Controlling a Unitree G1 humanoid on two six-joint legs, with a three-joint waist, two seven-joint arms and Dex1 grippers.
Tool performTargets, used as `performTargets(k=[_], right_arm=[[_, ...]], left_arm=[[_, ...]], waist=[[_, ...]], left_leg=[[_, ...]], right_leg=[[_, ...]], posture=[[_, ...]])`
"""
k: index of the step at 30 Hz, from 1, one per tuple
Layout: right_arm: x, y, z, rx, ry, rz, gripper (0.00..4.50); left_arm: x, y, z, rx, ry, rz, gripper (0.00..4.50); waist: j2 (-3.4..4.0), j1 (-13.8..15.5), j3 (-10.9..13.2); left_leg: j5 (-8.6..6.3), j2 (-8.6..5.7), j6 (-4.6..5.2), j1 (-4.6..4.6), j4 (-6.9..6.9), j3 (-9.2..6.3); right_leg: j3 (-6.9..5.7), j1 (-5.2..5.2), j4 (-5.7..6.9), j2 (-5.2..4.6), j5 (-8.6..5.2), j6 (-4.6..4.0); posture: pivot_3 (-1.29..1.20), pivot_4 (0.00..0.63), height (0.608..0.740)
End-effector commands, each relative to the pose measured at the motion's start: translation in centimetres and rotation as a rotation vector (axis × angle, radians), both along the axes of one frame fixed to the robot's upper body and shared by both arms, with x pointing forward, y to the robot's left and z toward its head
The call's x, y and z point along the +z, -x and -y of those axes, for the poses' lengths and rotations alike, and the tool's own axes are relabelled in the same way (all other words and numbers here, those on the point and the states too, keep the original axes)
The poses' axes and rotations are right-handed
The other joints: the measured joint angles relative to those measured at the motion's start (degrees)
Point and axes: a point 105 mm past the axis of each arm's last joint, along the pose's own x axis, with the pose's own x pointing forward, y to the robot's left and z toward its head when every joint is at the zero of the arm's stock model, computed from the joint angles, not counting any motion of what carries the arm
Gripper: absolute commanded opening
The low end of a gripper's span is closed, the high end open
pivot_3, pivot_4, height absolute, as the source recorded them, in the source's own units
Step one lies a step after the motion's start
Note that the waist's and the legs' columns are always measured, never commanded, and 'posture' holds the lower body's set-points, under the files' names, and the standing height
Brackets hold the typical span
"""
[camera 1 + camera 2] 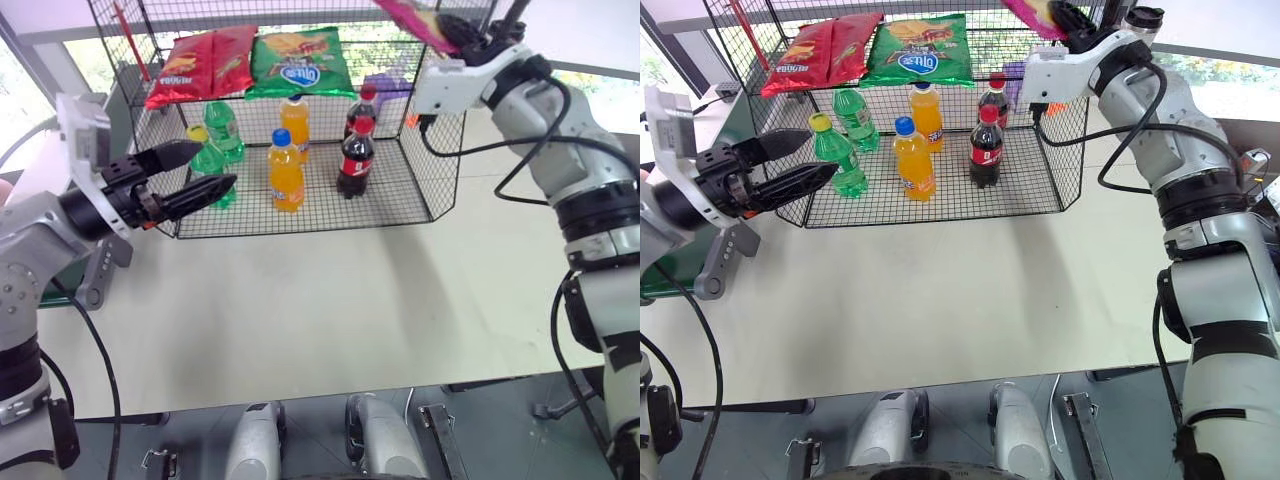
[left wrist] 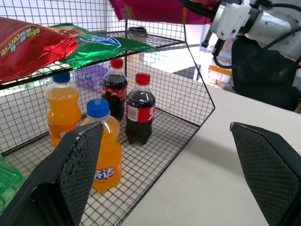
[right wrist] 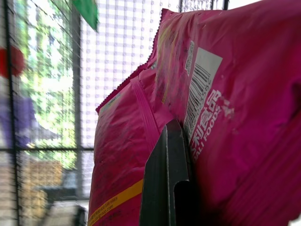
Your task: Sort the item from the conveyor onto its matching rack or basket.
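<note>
— While the right gripper (image 1: pixel 458 38) is clamping its two black fingers tight on the pink snack bag (image 1: pixel 412 20), where is that bag sitting?

— It is hanging in the air at the far right, above the right end of the black wire rack (image 1: pixel 420 190), not resting on any shelf. In the right wrist view the bag's back side, with its barcode, is pressing against one black finger (image 3: pixel 165 183).

— What is lying on the rack's upper shelf?

— Two red chip bags (image 1: pixel 200 62) are lying at the left, and a green chip bag (image 1: pixel 300 62) is lying just beside them toward the middle.

— And the lower level?

— Bottles are standing upright there: two green bottles (image 1: pixel 222 130) at the left, two orange bottles (image 1: pixel 286 172) in the middle, and two cola bottles (image 1: pixel 356 160) to the right.

— What is the left gripper (image 1: pixel 212 170) doing?

— It is hovering at the near left corner of the rack with its fingers spread wide and nothing between them, pointing toward the bottles.

— Is the conveyor (image 1: pixel 665 270) showing?

— A dark-green strip with a grey rail is peeking out at the left edge, behind the left arm.
</note>
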Motion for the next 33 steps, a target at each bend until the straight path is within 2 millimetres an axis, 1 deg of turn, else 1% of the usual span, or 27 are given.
performTargets(k=[1, 4, 7, 12, 15, 17, 18, 21, 22, 25, 26, 29, 30, 33], right_arm=[[0.7, -0.5, -1.1, 0.013, -0.034, -0.03, 0.0], [0.0, -1.5, -1.8, 0.006, -0.074, -0.107, 0.0], [0.5, -2.1, -2.2, 0.017, -0.18, -0.153, 0.0], [0.8, -2.3, -2.9, 0.053, -0.244, -0.208, 0.0], [1.1, -2.1, -3.3, 0.099, -0.296, -0.231, 0.9], [1.0, -2.1, -3.4, 0.118, -0.321, -0.26, 1.95], [1.1, -2.1, -3.5, 0.128, -0.333, -0.266, 2.38], [1.2, -2.0, -3.5, 0.131, -0.336, -0.266, 4.02], [1.4, -1.9, -3.9, 0.165, -0.376, -0.294, 4.48], [1.2, -1.4, -5.3, 0.303, -0.53, -0.447, 4.48], [1.2, -1.2, -5.7, 0.354, -0.598, -0.505, 4.48], [1.4, -0.5, -6.4, 0.484, -0.725, -0.63, 4.48], [1.4, -0.3, -6.4, 0.505, -0.743, -0.655, 4.48], [0.7, 0.0, -6.3, 0.505, -0.724, -0.695, 4.48]], left_arm=[[0.9, 0.2, 0.3, -0.015, 0.0, 0.048, 4.46], [0.8, 0.1, 0.4, -0.017, -0.001, 0.047, 4.46], [0.4, 0.0, 0.5, -0.012, -0.011, 0.041, 4.46], [0.1, 0.1, 0.4, -0.001, -0.011, 0.04, 4.46], [0.0, 0.1, 0.3, 0.006, -0.009, 0.039, 4.5], [-0.1, 0.1, 0.3, 0.009, -0.007, 0.038, 4.5], [-0.2, 0.1, 0.3, 0.01, -0.007, 0.038, 4.5], [-0.4, 0.0, 0.4, 0.01, -0.006, 0.037, 4.5], [-0.5, 0.0, 0.4, 0.011, -0.006, 0.035, 4.5], [-0.6, -0.1, 0.4, 0.015, -0.006, 0.034, 4.5], [-0.6, -0.1, 0.4, 0.016, -0.006, 0.034, 4.5], [-0.7, -0.1, 0.3, 0.019, -0.007, 0.032, 4.5], [-0.7, -0.1, 0.3, 0.021, -0.007, 0.032, 4.5], [-0.7, -0.2, 0.3, 0.022, -0.008, 0.031, 4.5]], waist=[[0.0, -0.12, 0.0], [0.0, -0.38, 0.0], [0.01, -0.28, 0.0], [0.01, 0.11, 0.0], [0.01, -0.04, 0.0], [0.01, -0.04, 0.0], [0.01, -0.05, 0.0], [0.01, -0.08, 0.0], [0.01, -0.09, 0.0], [0.01, -0.21, 0.0], [0.01, -0.28, 0.0], [0.01, -0.12, 0.01], [0.02, -0.06, 0.01], [0.01, 0.3, 0.0]], left_leg=[[0.0, 0.0, 0.0, 0.01, 0.0, 0.0], [0.01, 0.01, 0.01, 0.03, 0.0, 0.0], [0.01, 0.01, 0.01, 0.02, -0.04, 0.0], [0.0, 0.01, 0.01, 0.01, -0.04, -0.01], [0.0, 0.0, 0.01, 0.01, -0.01, -0.01], [0.01, 0.01, 0.01, 0.02, -0.01, -0.01], [0.01, 0.01, 0.01, 0.02, -0.01, -0.01], [0.0, 0.0, 0.01, 0.02, -0.02, -0.01], [0.0, 0.0, 0.01, 0.02, -0.02, -0.01], [0.01, 0.01, 0.01, 0.03, -0.02, -0.01], [0.01, 0.01, 0.01, 0.04, -0.02, -0.01], [0.01, 0.03, 0.01, 0.03, -0.06, -0.02], [0.0, 0.03, 0.01, 0.03, -0.06, -0.03], [0.0, 0.02, 0.01, 0.02, -0.04, -0.03]], right_leg=[[0.0, 0.01, 0.01, 0.0, 0.0, 0.0], [0.0, 0.01, 0.05, 0.02, 0.02, 0.01], [0.0, -0.01, 0.05, 0.02, 0.02, 0.02], [0.0, 0.0, 0.03, 0.01, 0.01, 0.02], [0.0, 0.03, 0.01, 0.01, 0.01, 0.02], [-0.01, 0.03, 0.03, 0.01, 0.02, 0.02], [-0.01, 0.03, 0.03, 0.01, 0.02, 0.02], [0.0, 0.03, 0.03, 0.01, 0.02, 0.02], [0.0, 0.03, 0.03, 0.01, 0.02, 0.02], [-0.01, 0.03, 0.04, 0.02, 0.02, 0.02], [-0.01, 0.03, 0.05, 0.02, 0.02, 0.03], [-0.02, 0.02, 0.07, 0.04, 0.03, 0.04], [-0.03, 0.02, 0.07, 0.04, 0.03, 0.04], [-0.03, 0.04, 0.04, 0.02, 0.05, 0.07]], posture=[[0.0, 0.15, 0.74], [0.0, 0.15, 0.74], [0.0, 0.15, 0.74], [0.0, 0.15, 0.74], [0.0, 0.15, 0.74], [0.0, 0.15, 0.74], [0.0, 0.15, 0.74], [0.0, 0.15, 0.74], [0.0, 0.15, 0.74], [0.0, 0.15, 0.74], [0.0, 0.15, 0.74], [0.0, 0.15, 0.74], [0.0, 0.15, 0.74], [0.0, 0.15, 0.74]])
